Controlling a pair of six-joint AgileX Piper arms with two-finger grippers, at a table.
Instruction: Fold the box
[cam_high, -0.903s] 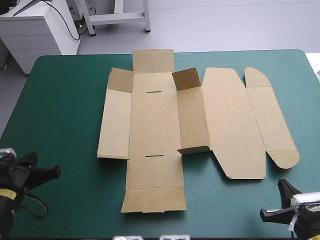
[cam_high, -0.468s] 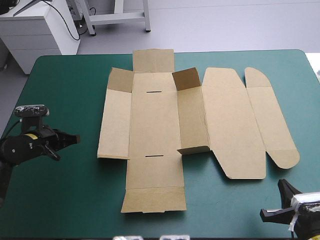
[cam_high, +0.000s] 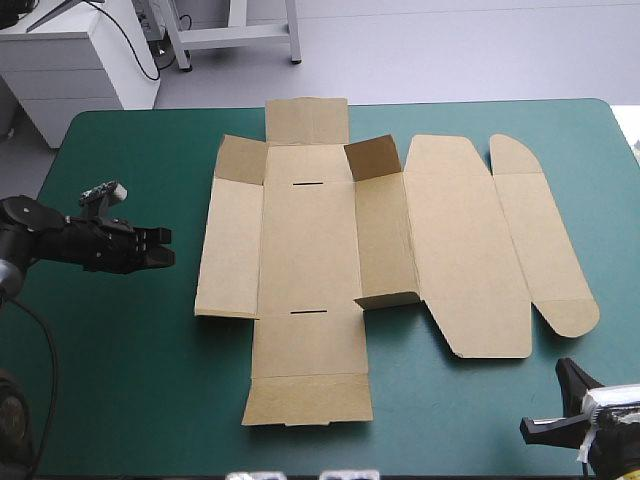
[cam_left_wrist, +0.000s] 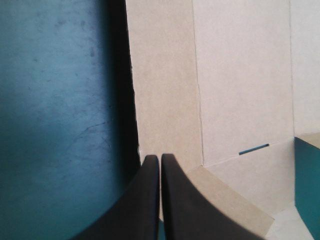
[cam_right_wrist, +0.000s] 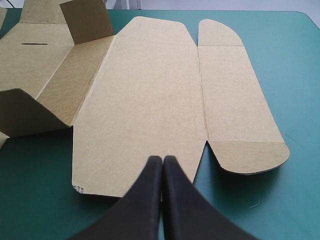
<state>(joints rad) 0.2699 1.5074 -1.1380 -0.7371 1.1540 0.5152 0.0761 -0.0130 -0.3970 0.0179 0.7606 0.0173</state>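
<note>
The brown box (cam_high: 330, 250) lies as a flat cut sheet in the middle of the table. Two small corner flaps at its far side and one near its middle stand partly up. My left gripper (cam_high: 165, 252) is shut and hovers just left of the box's left panel, pointing at it. In the left wrist view the shut gripper (cam_left_wrist: 160, 159) is over that panel's edge (cam_left_wrist: 165, 90), with a slot (cam_left_wrist: 254, 148) farther in. My right gripper (cam_high: 563, 372) sits shut at the near right corner. From the right wrist view, the gripper (cam_right_wrist: 162, 160) points at the lid panel (cam_right_wrist: 145, 100).
Bare teal-green cover (cam_high: 120, 350) lies left of the box and along the table's near edge. The rounded lid flap (cam_right_wrist: 240, 100) reaches toward the table's right edge.
My left gripper has travelled from the near left corner up and rightward to the box's left panel. The right arm and the box have not moved.
</note>
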